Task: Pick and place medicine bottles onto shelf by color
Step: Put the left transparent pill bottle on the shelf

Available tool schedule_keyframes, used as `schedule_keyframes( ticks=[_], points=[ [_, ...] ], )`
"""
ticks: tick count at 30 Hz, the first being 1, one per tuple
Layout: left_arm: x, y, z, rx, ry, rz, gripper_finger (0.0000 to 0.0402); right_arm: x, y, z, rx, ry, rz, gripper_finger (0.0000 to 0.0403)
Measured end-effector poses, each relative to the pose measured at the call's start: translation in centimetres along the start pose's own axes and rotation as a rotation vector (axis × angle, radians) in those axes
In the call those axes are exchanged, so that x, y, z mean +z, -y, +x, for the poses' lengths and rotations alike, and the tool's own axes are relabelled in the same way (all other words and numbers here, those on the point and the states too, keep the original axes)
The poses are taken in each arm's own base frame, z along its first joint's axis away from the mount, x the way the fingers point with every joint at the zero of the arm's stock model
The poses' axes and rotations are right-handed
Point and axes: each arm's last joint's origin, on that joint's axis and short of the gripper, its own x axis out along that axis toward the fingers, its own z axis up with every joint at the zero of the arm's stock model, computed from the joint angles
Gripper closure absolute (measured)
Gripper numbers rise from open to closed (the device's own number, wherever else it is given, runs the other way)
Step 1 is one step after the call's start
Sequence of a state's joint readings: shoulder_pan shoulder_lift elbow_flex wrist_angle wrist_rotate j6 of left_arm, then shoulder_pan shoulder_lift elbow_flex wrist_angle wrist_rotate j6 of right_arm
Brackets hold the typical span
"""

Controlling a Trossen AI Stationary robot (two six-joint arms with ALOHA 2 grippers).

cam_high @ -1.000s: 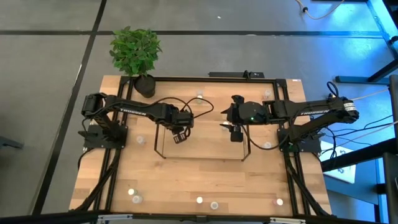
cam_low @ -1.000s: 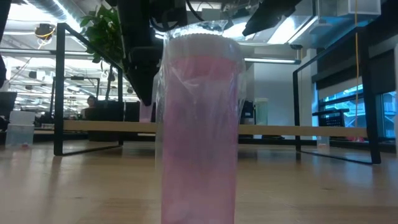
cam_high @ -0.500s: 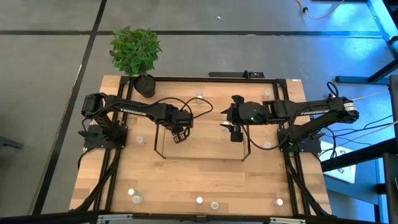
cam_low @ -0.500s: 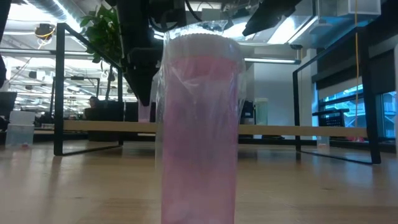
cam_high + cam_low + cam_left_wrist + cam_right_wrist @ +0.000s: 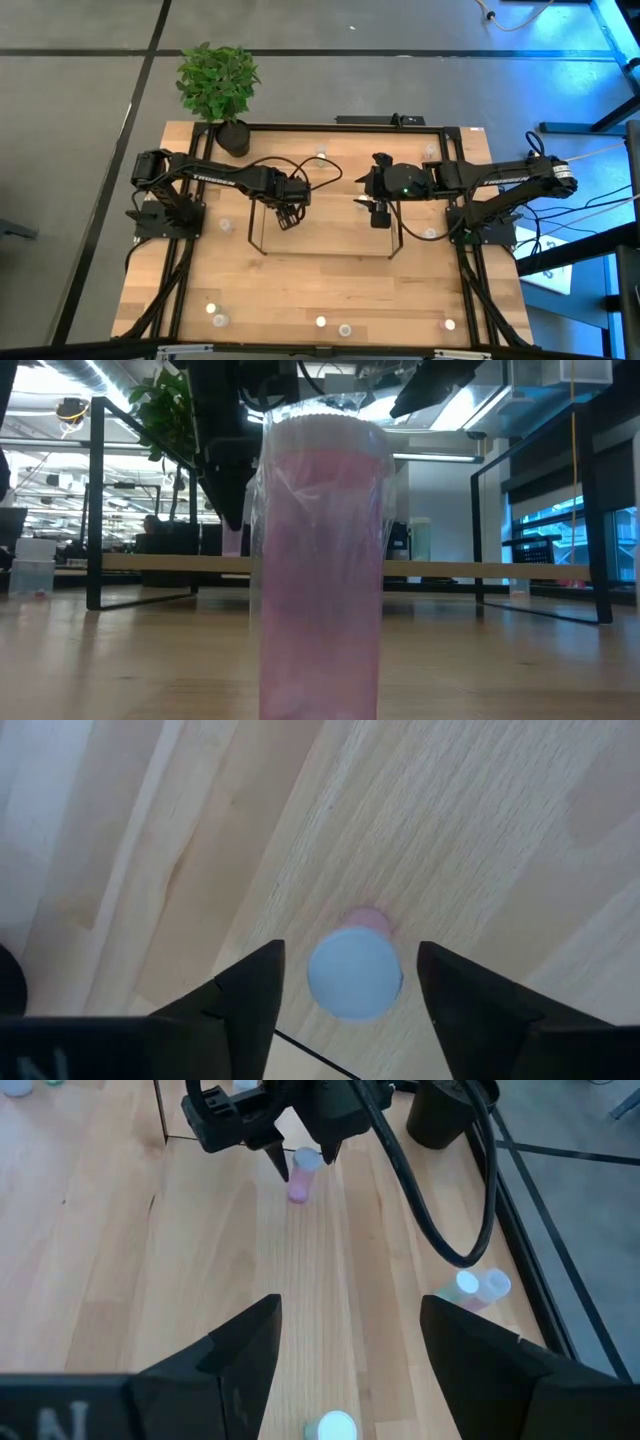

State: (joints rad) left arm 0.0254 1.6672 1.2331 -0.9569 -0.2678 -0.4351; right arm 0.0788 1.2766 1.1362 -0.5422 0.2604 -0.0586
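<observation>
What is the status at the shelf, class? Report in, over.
Left gripper open, straddling a small pink white-capped bottle standing on the wooden shelf board. Right gripper open, empty, waiting over the shelf. Nothing in the way.

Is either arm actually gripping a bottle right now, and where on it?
No. The left gripper straddles a pink bottle standing on the shelf, jaws open and clear of its cap. The right gripper is open and empty.

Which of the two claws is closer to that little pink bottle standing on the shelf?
Left. The left gripper hangs right over the pink bottle, fingers apart on either side; the right gripper waits farther along the shelf.
</observation>
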Motion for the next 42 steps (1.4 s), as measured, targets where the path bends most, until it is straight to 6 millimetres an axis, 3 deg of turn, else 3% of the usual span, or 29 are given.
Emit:
schedule_keyframes(
  ticks=[9,24,33,42],
  points=[
    [0.0,0.0,-0.2,0.001,0.002,0.0,0.0167,0.0,0.0,0.0,0.0,0.0,0.001,0.0161],
    [0.9,-0.1,-4.0,0.005,-0.011,0.023,0.0166,0.0,0.0,0.0,0.0,0.002,0.0,0.0161],
    [0.8,1.8,-8.1,-0.035,0.042,0.085,0.0166,0.0,0.0,0.0,0.0,0.002,0.001,0.0161],
    [-2.8,2.8,-12.9,-0.038,0.08,0.038,0.0166,0.0,0.0,0.0,0.0,0.002,0.001,0.0161]
  ],
)
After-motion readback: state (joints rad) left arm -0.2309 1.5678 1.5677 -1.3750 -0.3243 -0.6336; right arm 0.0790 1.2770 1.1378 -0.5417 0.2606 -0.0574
